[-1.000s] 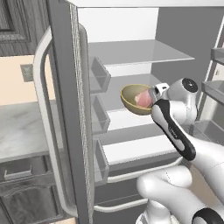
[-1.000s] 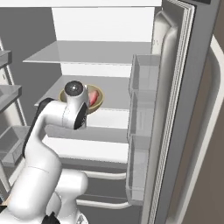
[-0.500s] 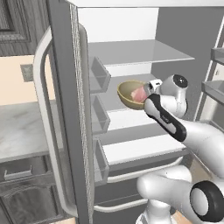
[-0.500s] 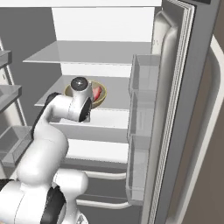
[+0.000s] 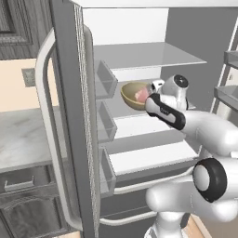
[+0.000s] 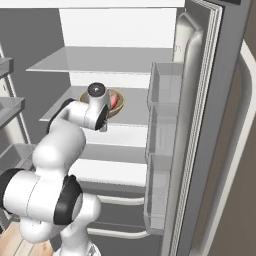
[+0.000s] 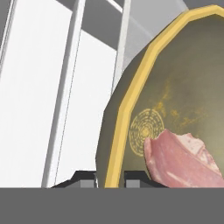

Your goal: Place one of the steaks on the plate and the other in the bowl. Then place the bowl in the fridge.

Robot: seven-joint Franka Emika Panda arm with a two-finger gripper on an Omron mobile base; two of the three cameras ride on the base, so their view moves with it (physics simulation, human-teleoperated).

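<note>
The olive-yellow bowl (image 5: 132,95) (image 6: 118,103) hangs inside the open fridge (image 5: 139,56) (image 6: 100,60), just over its middle shelf; I cannot tell whether it touches the shelf. A pink-red steak (image 5: 139,96) (image 6: 114,101) (image 7: 183,159) lies in it. My gripper (image 5: 150,89) (image 7: 110,177) is shut on the bowl's near rim, and in the hand view the yellow rim of the bowl (image 7: 183,96) runs down between the two dark fingertips (image 7: 85,177). The plate is out of view.
Both fridge doors stand open: the left door (image 5: 69,116) with its long pale handle and bins, and the right door (image 6: 200,125) with bins (image 6: 162,85). White shelves lie above and below the bowl. A marble counter (image 5: 23,139) lies left of the fridge.
The arm has stretched forward and carried the bowl with the steak deeper into the fridge, over the middle shelf. The grip on the rim is the same.
</note>
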